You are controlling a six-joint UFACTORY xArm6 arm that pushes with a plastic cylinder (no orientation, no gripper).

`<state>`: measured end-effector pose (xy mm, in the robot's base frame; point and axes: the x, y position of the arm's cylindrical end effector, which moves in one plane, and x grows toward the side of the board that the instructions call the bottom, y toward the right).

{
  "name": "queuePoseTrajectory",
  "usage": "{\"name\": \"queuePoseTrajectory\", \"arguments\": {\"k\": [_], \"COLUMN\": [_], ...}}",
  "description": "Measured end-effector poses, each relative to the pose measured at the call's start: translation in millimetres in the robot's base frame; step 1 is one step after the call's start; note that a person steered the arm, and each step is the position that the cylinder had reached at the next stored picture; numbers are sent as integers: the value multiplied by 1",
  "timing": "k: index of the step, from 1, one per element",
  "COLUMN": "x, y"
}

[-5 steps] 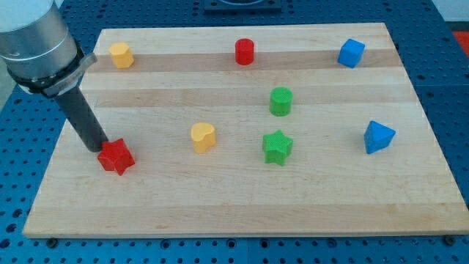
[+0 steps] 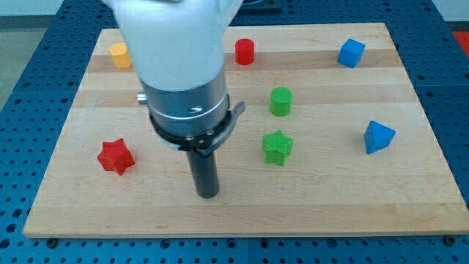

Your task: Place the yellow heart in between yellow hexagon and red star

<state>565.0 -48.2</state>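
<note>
My tip (image 2: 209, 194) rests on the board near the view's bottom centre. The arm's body rises above it and hides the yellow heart, which does not show. The red star (image 2: 116, 157) lies to the tip's left, well apart from it. The yellow hexagon (image 2: 119, 55) sits at the view's top left, partly cut off by the arm's blurred body.
A red cylinder (image 2: 244, 52) and a blue cube (image 2: 352, 53) lie along the top of the wooden board (image 2: 410, 198). A green cylinder (image 2: 281, 101) and a green star (image 2: 277, 147) sit right of the arm. A blue triangular block (image 2: 378, 136) lies far right.
The arm has swung from the left edge beside the red star to the board's centre, and now covers the yellow heart. The blocks in view have not moved.
</note>
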Motion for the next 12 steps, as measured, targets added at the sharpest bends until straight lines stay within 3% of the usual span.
{"name": "queuePoseTrajectory", "arguments": {"k": [1,5,7,9,11,12], "x": [-5,-97,-153,-177,-173,-133], "y": [8,-1,-50,-107,1,13]}}
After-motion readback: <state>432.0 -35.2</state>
